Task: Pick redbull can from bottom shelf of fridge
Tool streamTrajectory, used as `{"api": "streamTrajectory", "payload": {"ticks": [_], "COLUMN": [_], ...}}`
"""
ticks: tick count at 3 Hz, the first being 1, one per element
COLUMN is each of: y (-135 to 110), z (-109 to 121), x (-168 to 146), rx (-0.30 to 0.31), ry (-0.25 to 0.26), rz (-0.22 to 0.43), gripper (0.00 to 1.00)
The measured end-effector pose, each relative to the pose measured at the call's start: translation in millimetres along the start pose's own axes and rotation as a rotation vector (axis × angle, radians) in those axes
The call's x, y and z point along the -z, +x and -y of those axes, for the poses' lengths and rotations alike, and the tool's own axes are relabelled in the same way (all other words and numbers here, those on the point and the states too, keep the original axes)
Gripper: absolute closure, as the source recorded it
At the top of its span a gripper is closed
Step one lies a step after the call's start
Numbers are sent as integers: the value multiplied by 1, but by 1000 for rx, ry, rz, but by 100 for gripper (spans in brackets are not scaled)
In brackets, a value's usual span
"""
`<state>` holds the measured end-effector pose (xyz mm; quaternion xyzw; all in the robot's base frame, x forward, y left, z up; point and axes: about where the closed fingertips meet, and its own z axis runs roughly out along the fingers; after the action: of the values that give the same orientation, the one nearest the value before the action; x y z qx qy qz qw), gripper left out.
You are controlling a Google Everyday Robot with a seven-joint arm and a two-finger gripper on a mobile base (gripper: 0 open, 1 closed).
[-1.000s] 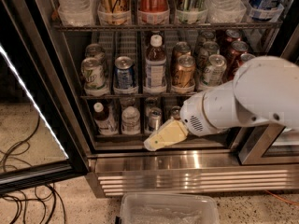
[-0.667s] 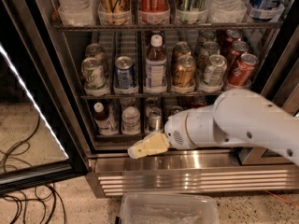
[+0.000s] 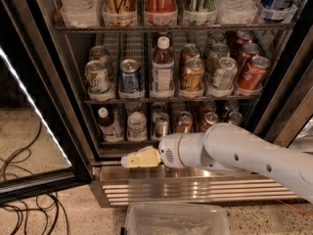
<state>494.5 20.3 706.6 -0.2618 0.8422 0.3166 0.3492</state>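
The fridge (image 3: 73, 106) stands open, with dark wire racks. On the bottom shelf (image 3: 115, 142) stand two white-capped bottles (image 3: 105, 125) at the left, then the slim silver redbull can (image 3: 161, 125), a brown-gold can (image 3: 184, 123) and a red can (image 3: 208, 121). My gripper (image 3: 131, 159), cream-coloured, points left in front of the fridge's lower sill. It sits below and a little left of the redbull can and does not touch it. It holds nothing. My white arm (image 3: 234, 153) comes in from the right and hides the feet of the right-hand cans.
The glass door (image 3: 34, 111) with a lit strip hangs open at the left. The ribbed steel grille (image 3: 195, 192) runs below the gripper. A clear plastic bin (image 3: 176, 219) sits on the floor in front. Cables (image 3: 24, 209) lie at lower left. Larger cans and a bottle (image 3: 162, 70) fill the middle rack.
My arm has dropped and swung left. The gripper went from in front of the bottom shelf's cans down to the sill, uncovering the right-hand cans on the middle rack.
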Motion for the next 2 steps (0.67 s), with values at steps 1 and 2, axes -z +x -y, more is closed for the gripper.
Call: {"api": "streamTrajectory", "payload": {"ticks": [1,2], "y": [0,5], "z": [0,6], "x": [0,-11], "rx": [0,-27], "ry": [0,-22], "rz": [0,23], "gripper": [0,0]}}
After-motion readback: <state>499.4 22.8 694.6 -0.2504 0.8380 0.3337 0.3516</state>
